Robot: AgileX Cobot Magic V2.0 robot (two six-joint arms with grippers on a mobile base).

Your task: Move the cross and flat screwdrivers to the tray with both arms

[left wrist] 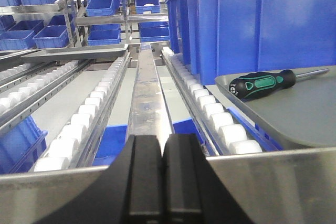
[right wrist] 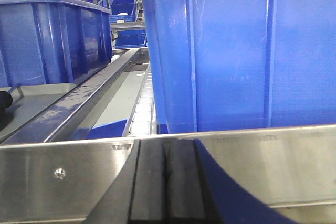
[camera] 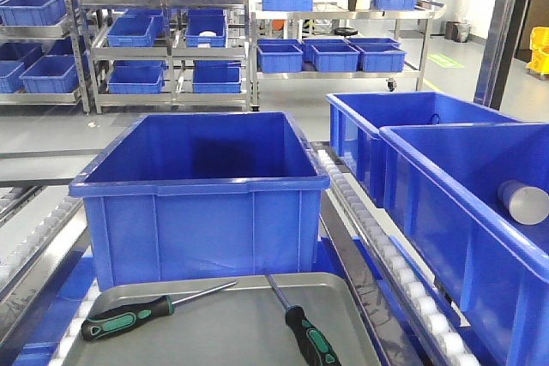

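Two screwdrivers with black and green handles lie on the grey metal tray [camera: 223,332] at the front. One screwdriver [camera: 129,319] lies on the tray's left side, shaft pointing right and away; it also shows in the left wrist view [left wrist: 262,83]. The other screwdriver [camera: 306,336] lies on the right side, shaft pointing away. Neither gripper shows in the front view. My left gripper [left wrist: 161,153] is shut and empty, low over the roller lane left of the tray [left wrist: 294,103]. My right gripper [right wrist: 165,166] is shut and empty, in front of a steel rail, right of the tray [right wrist: 31,98].
A large blue bin [camera: 202,190] stands right behind the tray. Two more blue bins [camera: 467,186] stand on the right lane; the nearer one holds a white cylinder [camera: 523,201]. Roller tracks [camera: 386,255] run between the lanes. Shelves with blue bins [camera: 171,40] stand far behind.
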